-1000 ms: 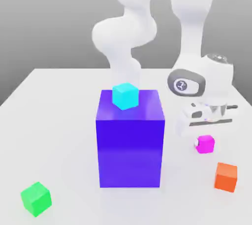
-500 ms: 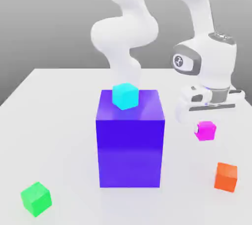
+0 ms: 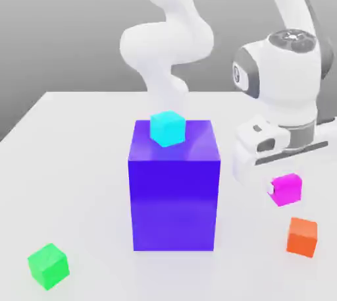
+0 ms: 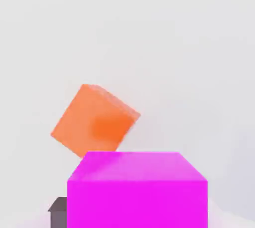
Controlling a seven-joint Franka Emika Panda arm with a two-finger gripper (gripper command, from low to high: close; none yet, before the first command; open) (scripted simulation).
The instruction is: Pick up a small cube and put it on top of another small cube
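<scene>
Jaws (image 3: 275,189) gripping magenta cube (image 3: 287,190) above tbl (image 3: 79,181), nr orange cube (image 3: 302,236), R of big blue block (image 3: 174,201) in ext. view.

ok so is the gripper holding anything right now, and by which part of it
Yes, the gripper holds the magenta cube, pinched by opposite side faces, its top left uncovered.

A white Franka Emika Panda robot arm (image 3: 283,89) extends over a pale, flat bench (image 3: 79,181) in a simulated robotics test scene, rendered by computer rather than photographed. A plain gray gradient backdrop (image 3: 72,29) rises behind the bench's straight far edge. Small solid-colored cubes in green (image 3: 49,267), orange (image 3: 302,236), cyan (image 3: 168,128) and magenta (image 3: 285,190), along with a large blue-purple block (image 3: 174,194), mark the setting as a virtual manipulation lab.
</scene>
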